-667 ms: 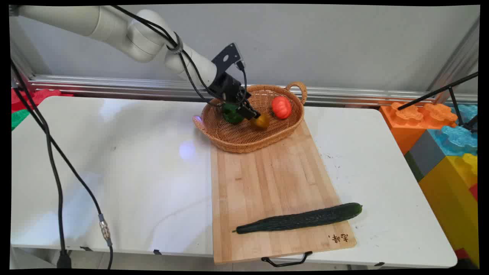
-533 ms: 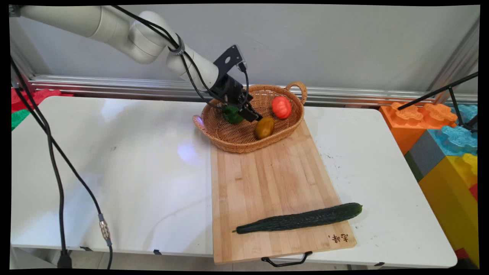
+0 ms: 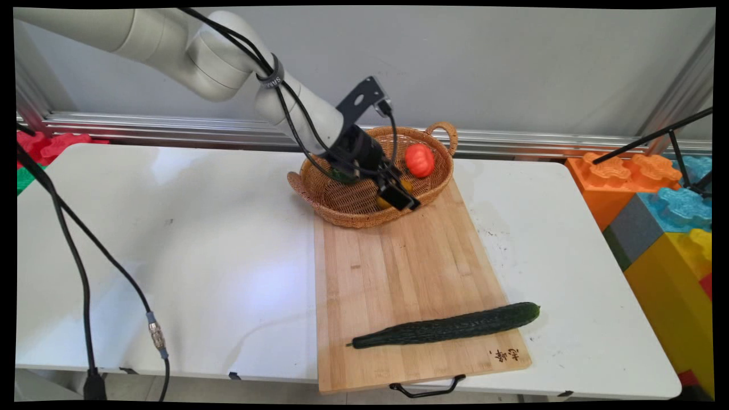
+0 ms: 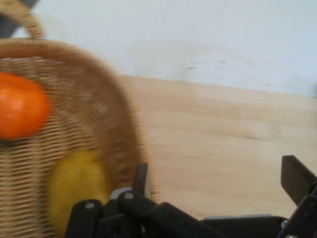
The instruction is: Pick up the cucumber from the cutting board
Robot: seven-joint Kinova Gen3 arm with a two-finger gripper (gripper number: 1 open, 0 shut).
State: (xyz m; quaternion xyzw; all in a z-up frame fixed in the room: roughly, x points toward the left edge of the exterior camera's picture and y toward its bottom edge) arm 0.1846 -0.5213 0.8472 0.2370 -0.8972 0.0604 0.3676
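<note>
So the gripper (image 3: pixel 405 200) is spread wide with nothing between its fingers. In the hand view one black finger (image 4: pixel 142 179) stands right at the basket's wall and the other sits way over at the right edge, with bare board between them. From the main view the gripper hangs over the near right rim of the wicker basket (image 3: pixel 342 212); whether it actually touches the weave, I can't tell.

The basket is an oval woven thing, tan, with a loop handle at each end, and its near side sits on the far end of the cutting board (image 3: pixel 398 273). Inside there's a ribbed orange-red tomato (image 3: pixel 420 160) toward the far right, a smooth yellow-brown fruit (image 4: pixel 74 183) right beside the gripper and mostly hidden behind it in the main view, and a bit of something green (image 3: pixel 342 175) peeking out behind the wrist.

The board is pale wood strips with a black metal handle on the near edge. A long, dark green, bumpy cucumber (image 3: pixel 450 326) lies across its near end, its tip poking just past the right edge.
</note>
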